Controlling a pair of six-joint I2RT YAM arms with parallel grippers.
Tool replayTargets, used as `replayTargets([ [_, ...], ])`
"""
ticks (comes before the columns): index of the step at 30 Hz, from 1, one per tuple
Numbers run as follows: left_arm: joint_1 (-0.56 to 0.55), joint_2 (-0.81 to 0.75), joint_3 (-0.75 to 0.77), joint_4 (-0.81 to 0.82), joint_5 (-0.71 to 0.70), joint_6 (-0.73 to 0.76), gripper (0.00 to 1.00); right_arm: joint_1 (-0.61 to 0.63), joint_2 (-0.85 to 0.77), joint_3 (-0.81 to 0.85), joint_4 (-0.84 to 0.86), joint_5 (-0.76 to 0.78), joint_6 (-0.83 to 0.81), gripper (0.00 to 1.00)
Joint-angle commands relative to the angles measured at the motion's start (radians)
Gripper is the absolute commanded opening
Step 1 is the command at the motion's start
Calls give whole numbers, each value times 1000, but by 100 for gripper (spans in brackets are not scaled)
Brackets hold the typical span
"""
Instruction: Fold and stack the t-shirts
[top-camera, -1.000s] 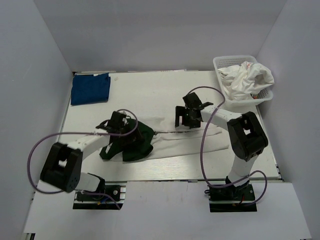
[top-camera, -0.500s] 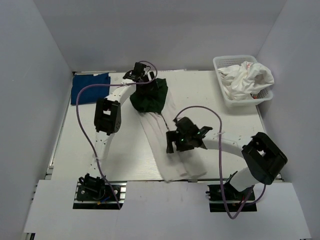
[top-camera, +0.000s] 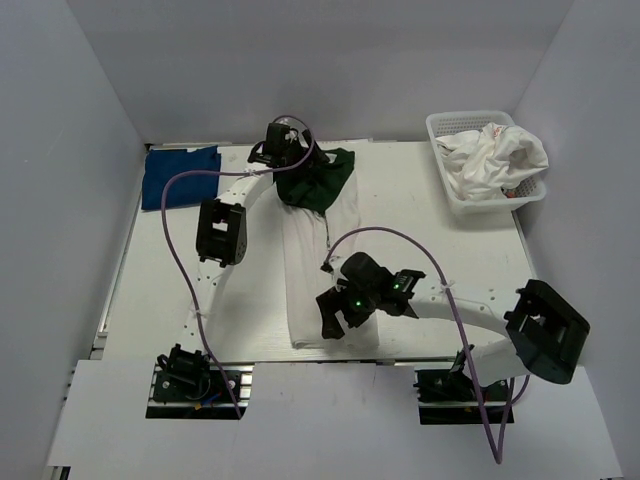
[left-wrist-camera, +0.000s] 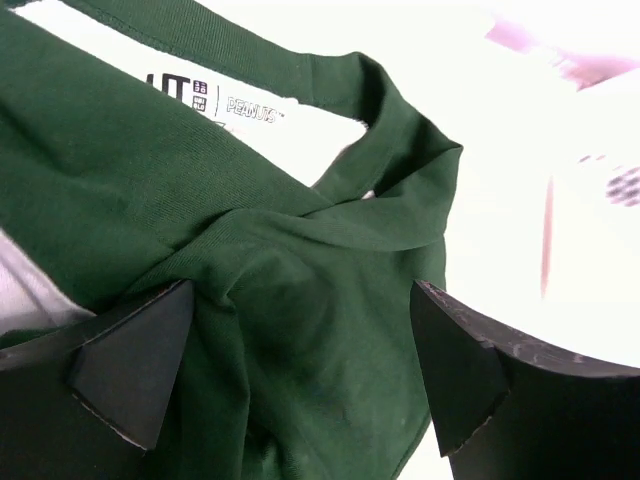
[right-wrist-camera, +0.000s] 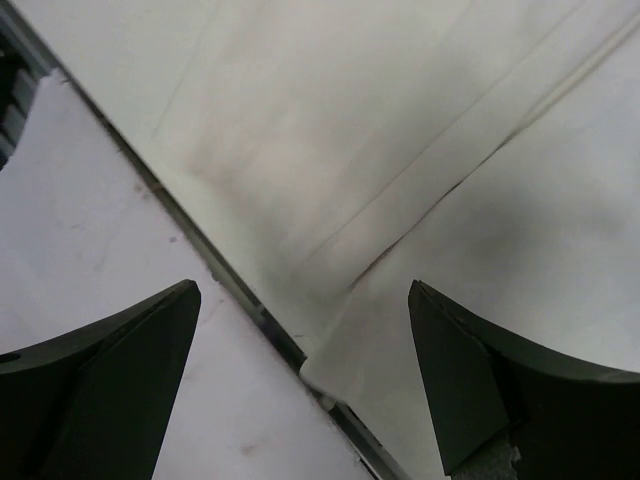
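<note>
Lab test cell: white table (top-camera: 450, 250) boxed in by plain bare walls (top-camera: 330, 60).

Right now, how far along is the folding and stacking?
Done: the dark blue shirt lies folded at the far left corner. In hand: the white-and-green shirt lies as a long narrow strip, left gripper open over its green collar end, right gripper open over its near hem. Remaining: finishing that fold, stacking it, and the white shirts heaped in the basket.

Left arm (top-camera: 222, 230) at full reach, right arm (top-camera: 462, 306) low and near; left pincer (left-wrist-camera: 300, 375) and right pincer (right-wrist-camera: 300, 380) both agape.
</note>
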Motion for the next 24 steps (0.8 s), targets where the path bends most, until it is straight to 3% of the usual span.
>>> replayTargets([
  [1, 27, 117, 14, 91, 18, -92, 100, 14, -62, 15, 23, -53, -59, 90],
  [5, 38, 170, 53, 252, 150, -188, 100, 14, -125, 6, 52, 7, -40, 90],
  [8, 38, 101, 53, 283, 197, -172, 100, 11, -171, -13, 69, 76, -14, 90],
  [15, 38, -264, -19, 235, 71, -7, 100, 6, -245, -63, 86, 153, 38, 90],
  [19, 20, -451, -19, 84, 35, 134, 100, 6, -291, -99, 63, 187, 79, 90],
  [21, 11, -555, -142, 5, 20, 180, 100, 4, -333, -135, 54, 258, 119, 90],
  [22, 10, -700, -226, -21, 20, 191, 100, 3, -343, -158, 52, 289, 156, 90],
  [23, 0, -790, -473, -3, 31, 191, 100, 3, -376, -184, 51, 309, 183, 90],
  [24, 0, -886, -627, 49, 40, 191, 100, -2, -383, -197, 57, 334, 208, 90],
])
